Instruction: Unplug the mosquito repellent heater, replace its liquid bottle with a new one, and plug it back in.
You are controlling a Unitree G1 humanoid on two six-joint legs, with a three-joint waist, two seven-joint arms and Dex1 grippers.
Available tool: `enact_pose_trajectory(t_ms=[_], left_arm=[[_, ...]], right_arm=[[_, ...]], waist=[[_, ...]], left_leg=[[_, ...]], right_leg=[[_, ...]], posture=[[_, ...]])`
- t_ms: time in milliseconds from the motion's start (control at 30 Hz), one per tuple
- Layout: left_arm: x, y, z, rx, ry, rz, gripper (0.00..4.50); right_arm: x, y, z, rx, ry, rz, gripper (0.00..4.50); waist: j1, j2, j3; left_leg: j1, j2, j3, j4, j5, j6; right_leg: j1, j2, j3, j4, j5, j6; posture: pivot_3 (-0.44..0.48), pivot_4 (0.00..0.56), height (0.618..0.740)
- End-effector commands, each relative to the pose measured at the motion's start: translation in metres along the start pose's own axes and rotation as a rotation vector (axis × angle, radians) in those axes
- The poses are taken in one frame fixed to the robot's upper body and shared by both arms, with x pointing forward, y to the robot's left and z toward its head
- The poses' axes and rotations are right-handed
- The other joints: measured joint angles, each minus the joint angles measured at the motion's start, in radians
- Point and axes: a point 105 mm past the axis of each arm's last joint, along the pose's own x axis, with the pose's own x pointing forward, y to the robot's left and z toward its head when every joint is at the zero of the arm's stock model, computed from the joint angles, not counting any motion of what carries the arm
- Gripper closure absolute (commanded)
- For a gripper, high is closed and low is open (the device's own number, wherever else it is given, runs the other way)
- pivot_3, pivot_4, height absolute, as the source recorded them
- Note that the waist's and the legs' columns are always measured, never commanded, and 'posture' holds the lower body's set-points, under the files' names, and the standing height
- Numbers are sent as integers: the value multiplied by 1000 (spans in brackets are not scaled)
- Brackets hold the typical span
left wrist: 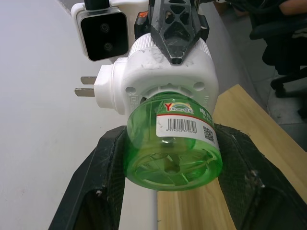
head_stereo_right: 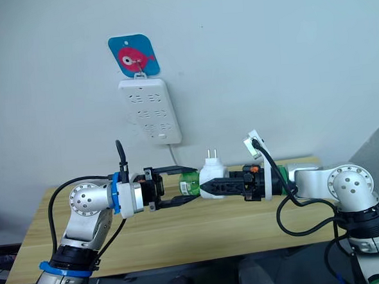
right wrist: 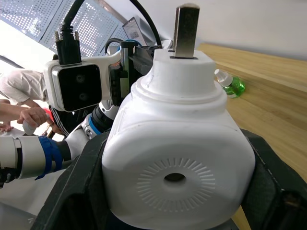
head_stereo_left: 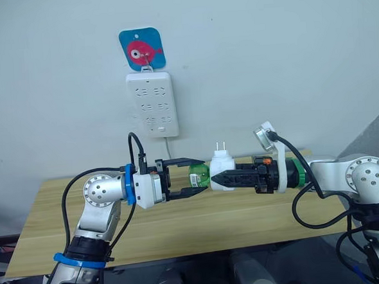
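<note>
Right fingers [head_stereo_left: 219, 177] gripping heater [head_stereo_left: 222, 169], left fingers [head_stereo_left: 193, 176] flanking green bottle [head_stereo_left: 198, 175]

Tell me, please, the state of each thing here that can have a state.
Heater: unplugged, held in the air, prongs up.
Green bottle: attached to the heater, between the left hand's fingers.
Right hand: shut on the heater.
Left hand: open around the bottle.
Power strip: on the wall, sockets free.
Spare bottle: standing on the table.

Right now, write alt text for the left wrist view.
A green liquid bottle screwed into the white mosquito repellent heater sits between the left claw's open black fingers. The right claw grips the heater from the far side, prongs pointing sideways.
</note>
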Motion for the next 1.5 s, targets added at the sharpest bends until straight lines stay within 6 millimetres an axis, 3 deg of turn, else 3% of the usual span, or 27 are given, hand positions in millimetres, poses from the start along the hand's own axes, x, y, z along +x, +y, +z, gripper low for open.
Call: enact_pose_trajectory(t_ms=[33,100,167,300,433,633,833,1067,1500], left_arm=[[-4,0,10,-57,10,-74,2226],[-9,-3,5,-212,94,-132,2226],[-16,0,-3,-484,213,-161,2226],[-26,7,0,-924,335,-252,2226],[-23,21,7,-1131,346,-241,2227],[-22,25,7,-1312,331,-186,2227],[-12,30,9,-1188,258,-150,2227],[-13,29,11,-965,244,-164,20],[-31,30,12,-516,210,-40,0]], right_arm=[[0,13,7,-47,-18,43,1482],[0,13,6,-57,-9,42,1482],[-1,14,5,-80,9,42,1482],[1,21,2,-180,67,60,1482],[3,24,1,-258,91,71,1482],[3,25,-3,-315,101,77,1482],[4,27,-4,-304,89,94,1482],[1,25,1,-278,72,89,1482],[-3,16,8,-203,16,59,1482]], waist=[[-1,0,0],[-2,0,0],[-4,0,0],[-1,0,1],[-2,1,1],[-5,1,1],[0,1,1],[2,1,1],[4,1,1]], left_leg=[[0,0,0,0,0,0],[0,0,0,0,0,0],[0,0,-1,0,0,0],[0,0,-3,0,0,0],[0,0,-3,0,0,0],[0,0,-3,-2,0,0],[0,0,-2,-2,0,0],[0,0,-2,-2,0,0],[0,0,-2,-2,0,0]], right_leg=[[0,0,0,0,0,0],[0,0,0,0,0,0],[0,0,-1,0,0,0],[1,1,-3,1,-1,1],[1,1,-3,0,-1,1],[-1,1,-3,0,-1,0],[-1,1,-3,0,-1,0],[-1,1,-2,0,-1,0],[-1,0,-2,0,-1,-1]], posture=[[-144,101,740],[-144,101,740],[-130,101,740],[-125,102,740],[-130,101,740],[-139,101,740],[-139,101,740],[-133,104,740],[-130,106,740]])
